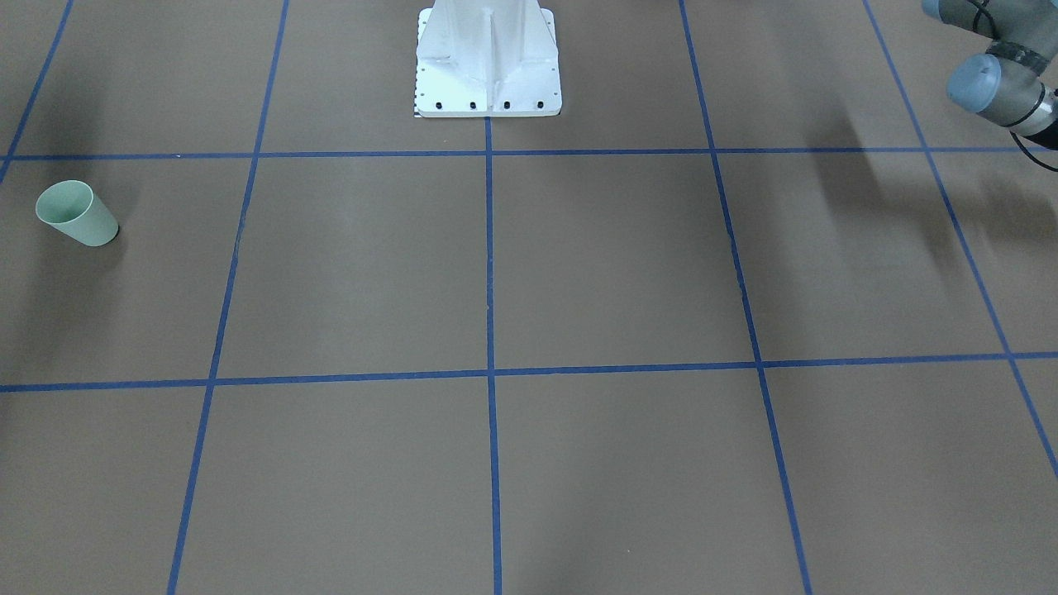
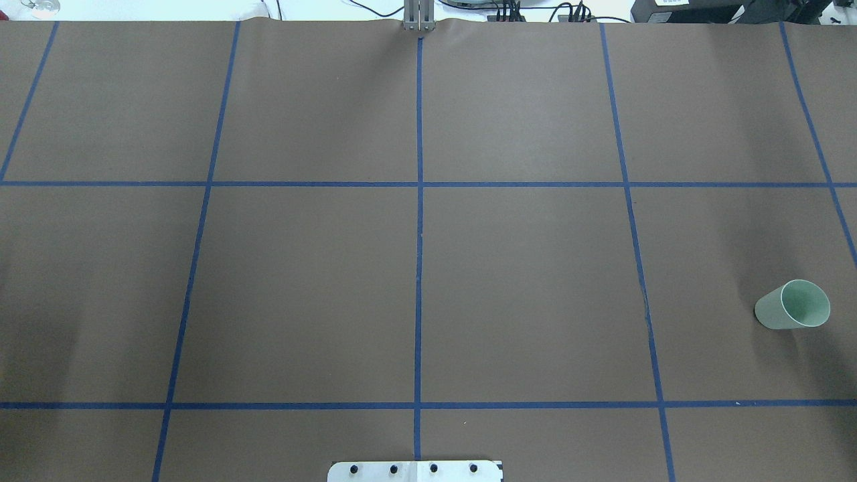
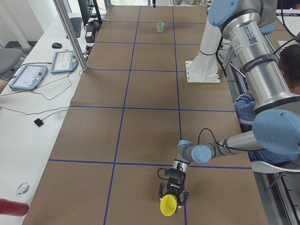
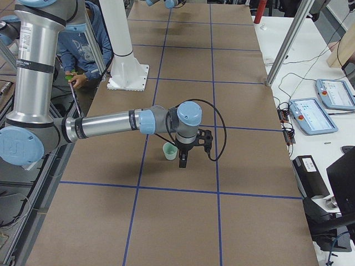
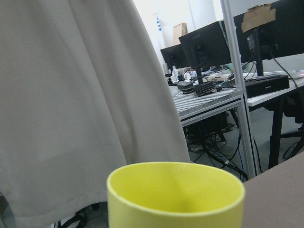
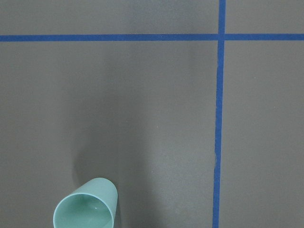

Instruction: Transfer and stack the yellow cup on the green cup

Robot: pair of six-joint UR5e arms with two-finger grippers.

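The yellow cup [image 3: 168, 206] sits between the fingers of my left gripper [image 3: 172, 198] at the near end of the table in the exterior left view. Its rim [image 5: 175, 192] fills the bottom of the left wrist view, where no fingers show, so I cannot tell whether that gripper is shut on it. The green cup [image 2: 793, 305] stands upright and alone at the table's right side [image 1: 76, 213]. My right gripper [image 4: 191, 154] hangs just beside the green cup [image 4: 170, 151], fingers down, open. The right wrist view shows the green cup [image 6: 85, 209] at its lower left.
The white robot base [image 1: 488, 62] stands at the table's middle rear edge. Blue tape lines grid the brown table [image 2: 415, 281]. A person [image 3: 262, 108] sits behind the robot. Pendants [image 4: 313, 108] and cables lie on the side bench.
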